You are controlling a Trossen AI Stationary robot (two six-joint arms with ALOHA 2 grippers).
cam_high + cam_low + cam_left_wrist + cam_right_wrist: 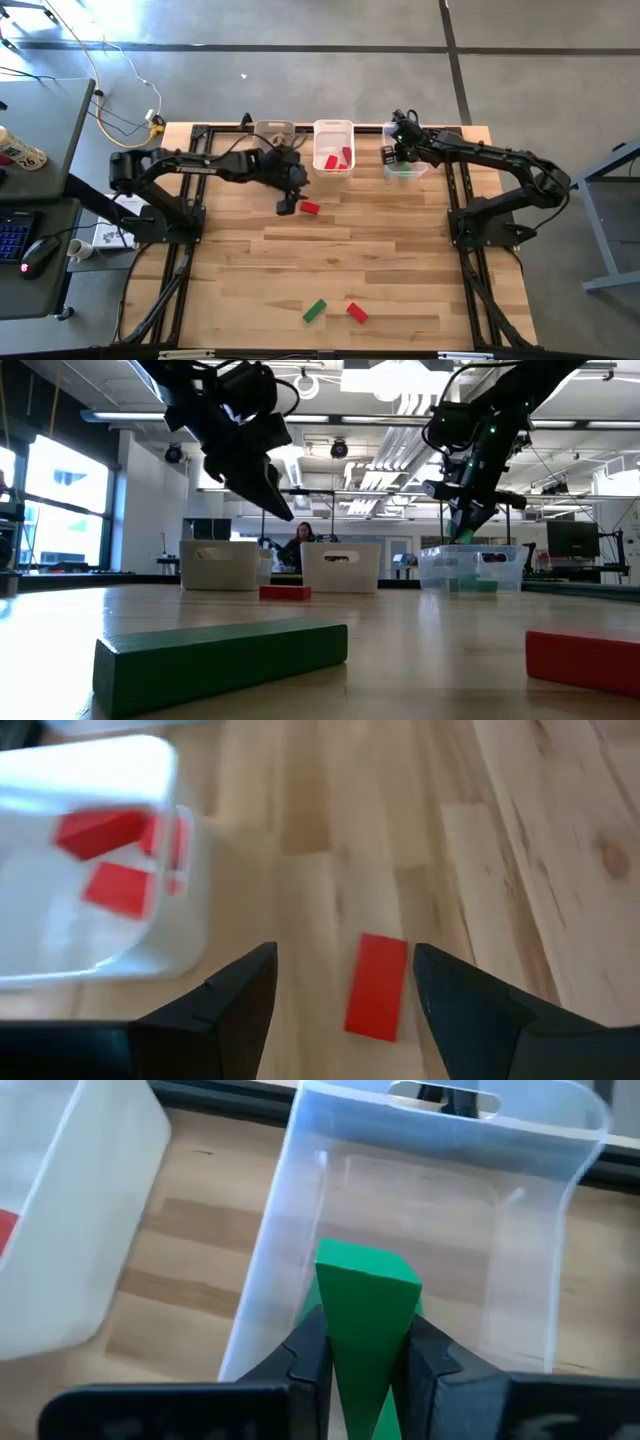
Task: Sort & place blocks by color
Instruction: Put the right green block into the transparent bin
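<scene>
My left gripper (287, 206) (343, 960) is open and hovers low over the table, just left of a flat red block (309, 208) (378, 986) that lies on the wood in front of the middle bin. My right gripper (400, 150) (367, 1330) is shut on a green block (366, 1295) above the right clear bin (406, 168) (440, 1230). The middle bin (333, 128) (120, 950) holds red blocks (100, 832). A green block (315, 311) (220, 658) and a red block (357, 313) (585, 658) lie flat near the table's near edge. My right gripper pinches the green block between its two fingers (305, 1350), which press on its two opposite sides (340, 1330). The block's top end sticks out past the fingertips. It is lifted clear, hanging over the open right bin.
A third bin (274, 135) (220, 565) stands left of the middle one along the far edge. Green shows inside the right bin (480, 586). Bare wood lies across the table's middle. A person (300, 545) sits far off in the room behind.
</scene>
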